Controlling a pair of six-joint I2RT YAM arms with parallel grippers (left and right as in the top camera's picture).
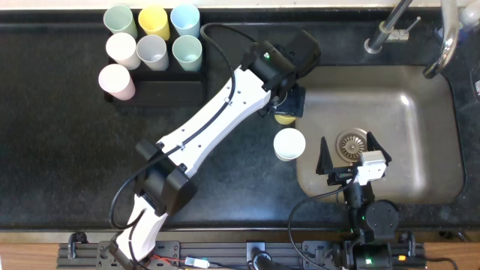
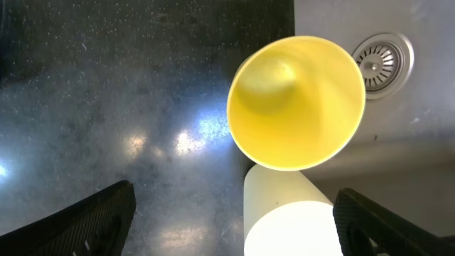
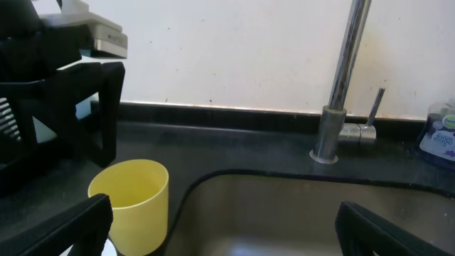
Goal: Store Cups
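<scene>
Cups (image 1: 153,36) partly fill a dark rack (image 1: 180,84) at the far left of the black table (image 1: 67,150) in the top view, with a pink cup (image 1: 116,81) at the left end of its front row. Across the table, a yellow cup (image 1: 284,117) and a white cup (image 1: 289,144) stand close together at the lip of the sink (image 1: 420,187). The left arm (image 1: 217,112) stretches across to hang over the pair, while the right jaws sit spread over the basin near the drain (image 1: 351,144). From the left wrist, the left jaws are released and wide apart, gripping nothing. The white cup (image 2: 284,217) sits between the fingers (image 2: 92,220) and the yellow cup (image 2: 295,103) lies just beyond it, mouth up, by the sink's edge. From the right wrist, the right jaws are likewise open and empty, over the sink. The yellow cup (image 3: 131,203) stands upright on the table's rim ahead of them, with the tap (image 3: 348,78) behind. The danger appears to be the crowding at the edge. With the two cups so near each other, a descent that is slightly off could catch both rims or clip one wall. Either mishap could tip a light cup over the lip into the basin, or send it rolling away from the rack where it belongs.
</scene>
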